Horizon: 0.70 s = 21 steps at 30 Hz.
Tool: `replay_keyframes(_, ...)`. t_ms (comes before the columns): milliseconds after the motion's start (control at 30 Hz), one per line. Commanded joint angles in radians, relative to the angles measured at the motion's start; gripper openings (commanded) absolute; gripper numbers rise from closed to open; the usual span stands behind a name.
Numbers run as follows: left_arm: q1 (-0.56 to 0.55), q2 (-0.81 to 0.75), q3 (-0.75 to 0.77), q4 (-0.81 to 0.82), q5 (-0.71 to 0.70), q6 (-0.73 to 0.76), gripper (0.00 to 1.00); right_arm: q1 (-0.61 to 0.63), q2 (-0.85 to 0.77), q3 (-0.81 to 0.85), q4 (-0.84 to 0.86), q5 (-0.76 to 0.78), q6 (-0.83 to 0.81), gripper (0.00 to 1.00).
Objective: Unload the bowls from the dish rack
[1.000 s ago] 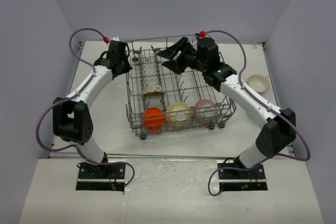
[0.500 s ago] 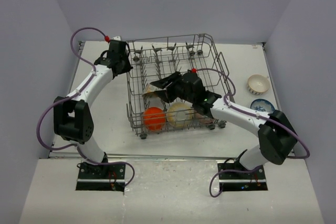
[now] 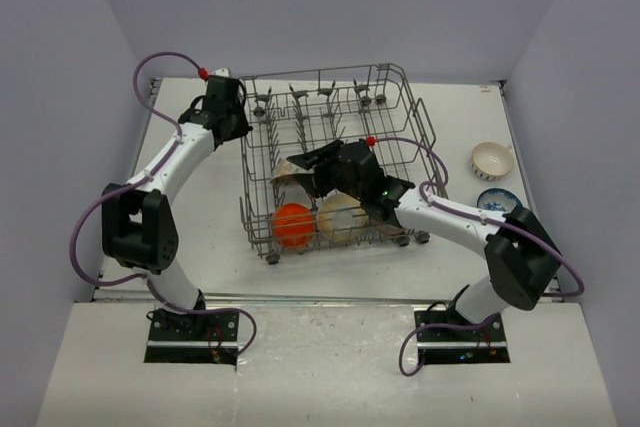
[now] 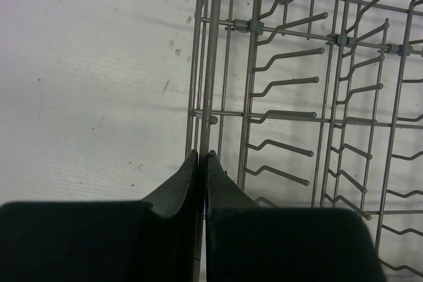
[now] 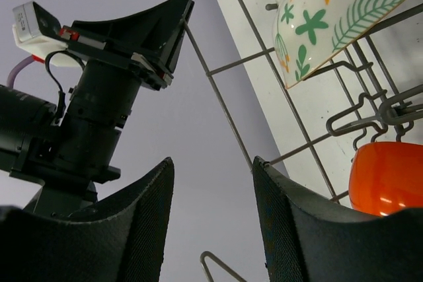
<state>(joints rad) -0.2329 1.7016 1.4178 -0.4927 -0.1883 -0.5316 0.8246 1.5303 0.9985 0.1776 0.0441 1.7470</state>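
The dish rack point(image 3: 320, 107) fills the middle of the worktop point(image 3: 210, 217). At its upper-left corner the left gripper point(image 4: 201, 158) is clenched on the rim wire. The right gripper point(image 5: 213, 183) reaches inside the rack, fingers apart and grasping nothing, near the tilted floral bowl point(image 5: 330, 11), with rack wires crossing behind that bowl. The orange bowl point(image 3: 293, 225) and cream-yellow bowl point(image 3: 342, 219) sit along the rack's lower edge, the right arm point(image 3: 440, 215) overlapping the spot to their right. At the frame's right, a whitish bowl point(image 3: 492, 158) and a blue-and-white bowl point(image 3: 497, 199) rest on the worktop.
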Motion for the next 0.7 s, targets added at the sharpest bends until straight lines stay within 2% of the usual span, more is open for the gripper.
replay_keyframes(0,-0.008,-0.013,0.021,-0.058,0.064,-0.033,0.00,0.004,0.071,0.054,-0.015,0.047,-0.006,0.52)
replay_keyframes(233,0.004,-0.020,0.024,-0.060,0.078,-0.036,0.00,0.005,0.117,0.176,-0.173,0.037,-0.092,0.52)
replay_keyframes(367,0.006,-0.023,0.023,-0.064,0.076,-0.038,0.00,0.004,0.165,0.298,-0.424,0.059,-0.164,0.52)
replay_keyframes(533,0.006,-0.026,0.018,-0.060,0.079,-0.044,0.00,0.011,0.117,0.209,-0.386,0.088,-0.127,0.51)
replay_keyframes(667,0.006,-0.033,0.017,-0.058,0.084,-0.047,0.00,0.011,0.120,0.218,-0.403,0.111,-0.122,0.51)
